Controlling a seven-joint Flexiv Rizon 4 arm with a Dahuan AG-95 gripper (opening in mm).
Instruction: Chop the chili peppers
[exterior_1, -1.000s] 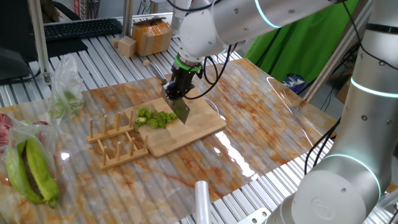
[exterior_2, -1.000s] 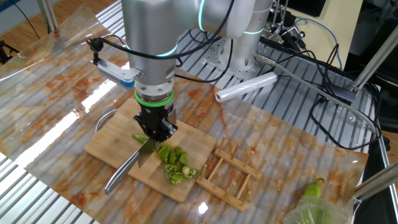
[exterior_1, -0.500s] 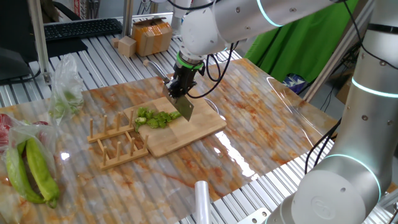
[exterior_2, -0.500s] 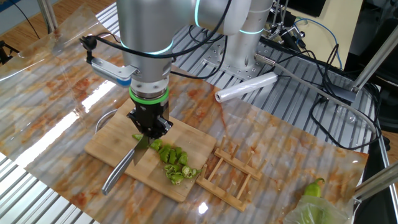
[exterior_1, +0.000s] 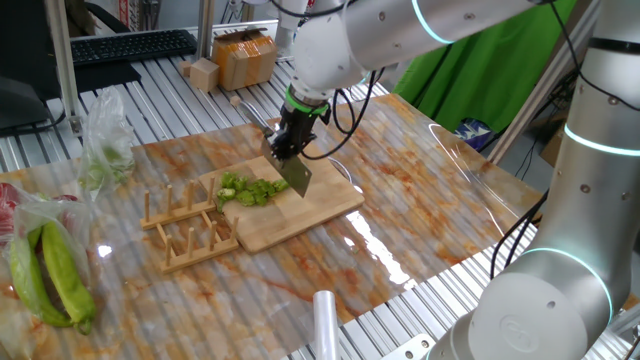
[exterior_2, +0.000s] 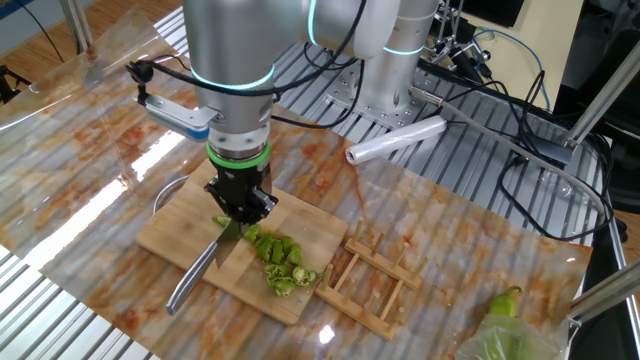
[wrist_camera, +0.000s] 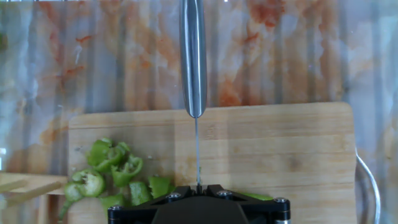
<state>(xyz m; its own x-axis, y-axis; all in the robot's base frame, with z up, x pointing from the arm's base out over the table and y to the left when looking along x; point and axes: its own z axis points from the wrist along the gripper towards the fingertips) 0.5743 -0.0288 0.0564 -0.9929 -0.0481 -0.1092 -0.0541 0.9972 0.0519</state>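
Arm: a silver Flexiv arm bends down over the cutting board (exterior_1: 300, 205), its wrist ringed in green, hand aimed straight down at the wood.
Claw: the claw (exterior_2: 240, 207) is clamped shut on a knife (exterior_2: 200, 270), gripping it by the blade; in the hand view the blade runs edge-on up the middle of the picture to the steel handle (wrist_camera: 193, 56).
Knife: the blade is tilted, its handle reaching out past the board's edge over the counter (exterior_2: 90, 150).
Chili peppers: the chili peppers (exterior_1: 248, 190) lie as a loose heap of bright-green slices on the board, just beside the blade; a whole piece runs under the claw, only a tip showing in the hand view.
Board: pale bamboo, lying flat on the counter, a thin wire loop poking out from one short end.
Rack: a wooden peg rack (exterior_1: 185, 230) lies touching the board's end nearest the slices.
Counter: marbled orange-and-white sheet under glossy clear film, laid over a slatted aluminium frame.
Room: bagged larger yellow-green peppers (exterior_1: 50, 275) at the counter's edge, a roll of clear film (exterior_2: 395, 140), a cardboard box (exterior_1: 243, 55), a keyboard (exterior_1: 130, 45), a green cloth backdrop (exterior_1: 470, 80).
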